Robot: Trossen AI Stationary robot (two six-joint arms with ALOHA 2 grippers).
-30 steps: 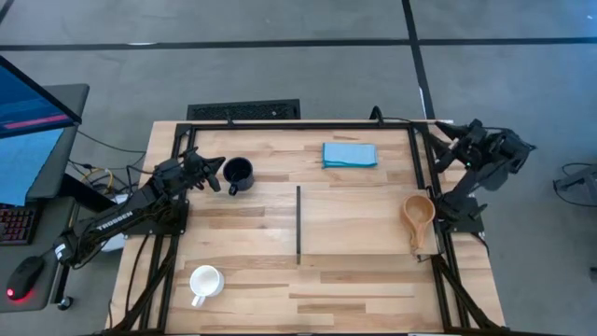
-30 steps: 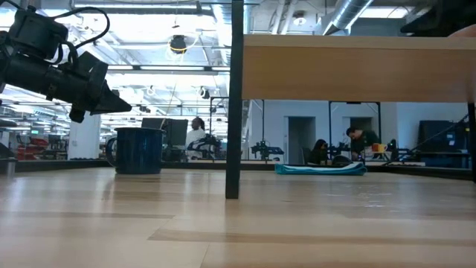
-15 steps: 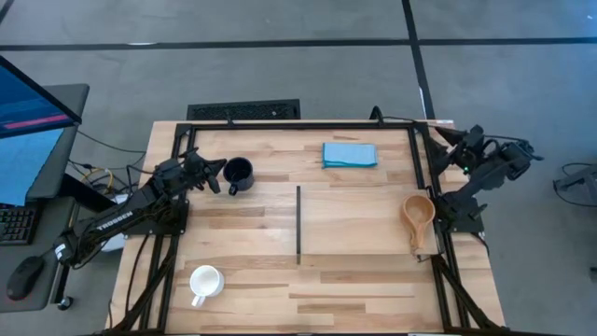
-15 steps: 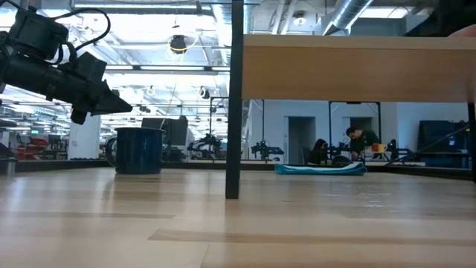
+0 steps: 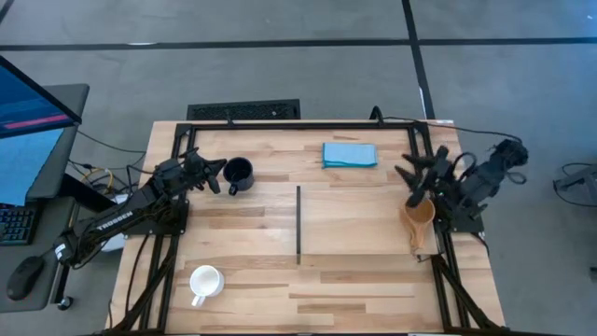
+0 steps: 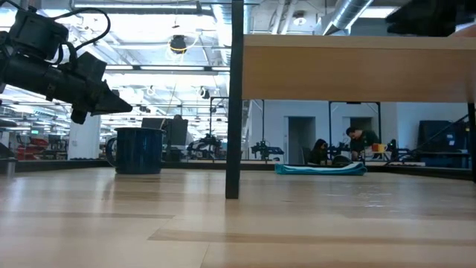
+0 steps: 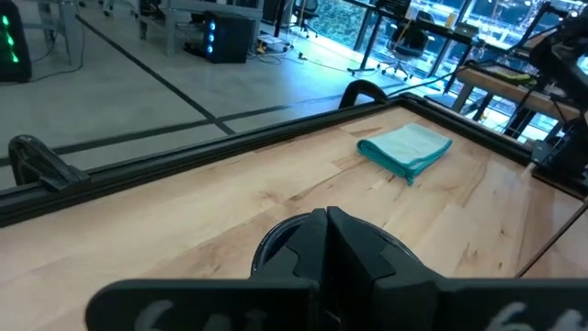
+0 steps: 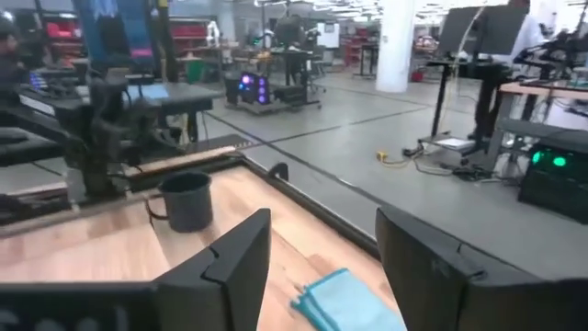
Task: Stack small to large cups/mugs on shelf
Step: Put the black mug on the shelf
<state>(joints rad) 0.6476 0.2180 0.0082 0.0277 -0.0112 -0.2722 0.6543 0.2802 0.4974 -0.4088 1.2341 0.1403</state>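
Note:
The glossy black mug (image 5: pixel 239 174) (image 6: pixel 139 150) stands on its base at the table's far left. My left gripper (image 5: pixel 216 177) (image 7: pixel 326 241) is shut and hovers just left of the mug's rim, slightly above it in the low view. The white mug (image 5: pixel 205 282) stands near the table's near left corner. The tan wooden cup (image 5: pixel 418 220) sits on the right end of the pale-wood shelf (image 5: pixel 359 224) (image 6: pixel 357 71). My right gripper (image 5: pixel 422 179) (image 8: pixel 322 267) is open above the cup's far side, pointing toward the table's left.
A folded blue cloth (image 5: pixel 350 154) (image 6: pixel 320 169) lies at the table's far middle. The shelf stands raised on a black post (image 6: pixel 233 104), with its black strip (image 5: pixel 298 224) running near to far. A black frame (image 5: pixel 298 124) rims the table. People sit in the room behind.
My right arm has swung from beyond the table's far right corner toward the table's left and near side, and its gripper now stands over the wooden cup. The left arm and all three cups have kept still.

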